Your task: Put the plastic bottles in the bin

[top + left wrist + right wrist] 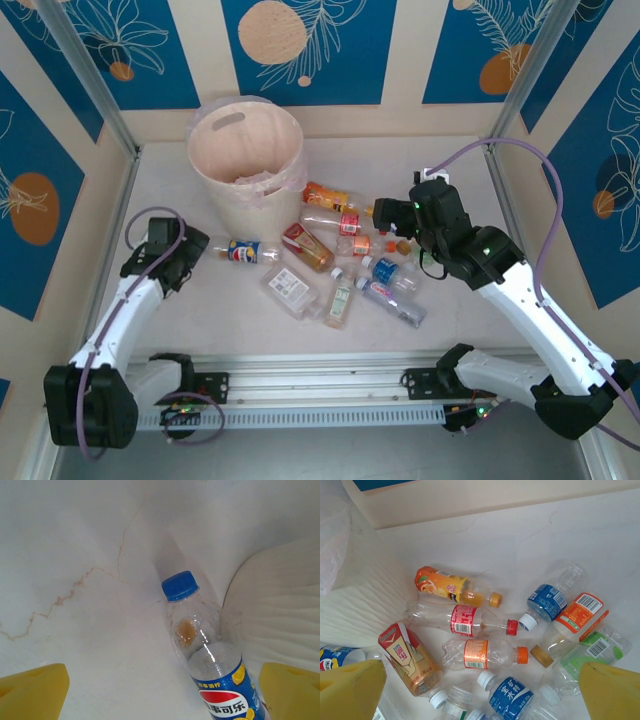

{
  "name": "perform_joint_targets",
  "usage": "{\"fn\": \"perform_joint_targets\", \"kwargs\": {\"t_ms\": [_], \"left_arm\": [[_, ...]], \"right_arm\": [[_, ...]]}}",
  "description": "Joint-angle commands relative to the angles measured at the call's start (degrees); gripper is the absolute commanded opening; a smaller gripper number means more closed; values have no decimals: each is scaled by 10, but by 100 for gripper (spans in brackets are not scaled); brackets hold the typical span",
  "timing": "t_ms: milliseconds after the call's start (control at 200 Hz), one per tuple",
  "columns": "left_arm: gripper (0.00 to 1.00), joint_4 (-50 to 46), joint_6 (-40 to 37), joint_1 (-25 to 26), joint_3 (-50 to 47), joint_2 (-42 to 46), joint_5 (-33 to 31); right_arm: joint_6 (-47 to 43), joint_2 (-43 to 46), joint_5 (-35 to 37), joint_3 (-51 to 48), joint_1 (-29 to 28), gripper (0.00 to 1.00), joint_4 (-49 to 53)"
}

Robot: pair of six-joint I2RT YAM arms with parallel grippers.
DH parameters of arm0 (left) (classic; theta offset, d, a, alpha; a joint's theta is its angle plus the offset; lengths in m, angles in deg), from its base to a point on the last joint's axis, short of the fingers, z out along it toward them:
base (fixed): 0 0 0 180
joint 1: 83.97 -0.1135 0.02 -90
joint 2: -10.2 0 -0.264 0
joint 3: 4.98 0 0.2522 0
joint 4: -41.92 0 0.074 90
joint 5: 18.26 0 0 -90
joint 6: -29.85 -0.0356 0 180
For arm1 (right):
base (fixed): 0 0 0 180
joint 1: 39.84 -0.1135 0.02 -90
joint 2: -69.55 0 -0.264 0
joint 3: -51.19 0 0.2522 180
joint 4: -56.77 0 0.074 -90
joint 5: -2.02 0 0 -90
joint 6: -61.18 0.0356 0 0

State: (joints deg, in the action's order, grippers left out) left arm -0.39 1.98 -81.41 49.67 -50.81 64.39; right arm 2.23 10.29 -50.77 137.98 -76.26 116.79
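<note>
The bin (245,160), lined with a clear bag, stands upright at the back left of the pale desk (460,320). The plastic bottles lie on their sides in front of it and to its right. One blue-capped, blue-labelled bottle (243,251) lies apart from the rest, just in front of the bin. The left pincer (190,250) hangs beside its cap end, spread wide. In the left wrist view its yellow fingers (32,692) sit either side of that bottle (210,655) without pinching it, and the bin's ribbed wall (280,610) is close on the right. The main heap (345,255) is crowded, with many bottles touching or overlapping. The right pincer (385,212) hovers over its far right side, also spread wide and holding nothing. Its wrist view shows an orange-juice bottle (452,587) nearest the bin wall (355,610). Below it come a red-capped bottle with a red label (465,621) and an orange-capped one (480,654). A tea-coloured bottle with a red and gold label (410,660) lies on the left. To the right, a blue-labelled, white-capped bottle (547,602) presses against an orange-and-white-labelled one (575,615), with a green-labelled bottle (590,655) under them. Another blue-labelled bottle (510,695) lies between that pincer's yellow fingers (612,692). At the desk's near side lie a clear bottle with a white label (290,287) and a slim green-labelled one (341,300).
</note>
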Motion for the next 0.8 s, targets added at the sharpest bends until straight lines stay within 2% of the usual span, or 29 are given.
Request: {"fn": "perform_joint_targets", "kwargs": {"t_ms": [0,270,795], "left_arm": [[97,37,19,-9,-8,-23,29],[97,73,18,-9,-12,-74,46],[95,181,29,-4,12,-195,148]], "right_arm": [[-1,2,0,12,-2,99,-4],[2,6,6,8,-2,99,-4],[14,6,2,-11,-3,99,-12]]}}
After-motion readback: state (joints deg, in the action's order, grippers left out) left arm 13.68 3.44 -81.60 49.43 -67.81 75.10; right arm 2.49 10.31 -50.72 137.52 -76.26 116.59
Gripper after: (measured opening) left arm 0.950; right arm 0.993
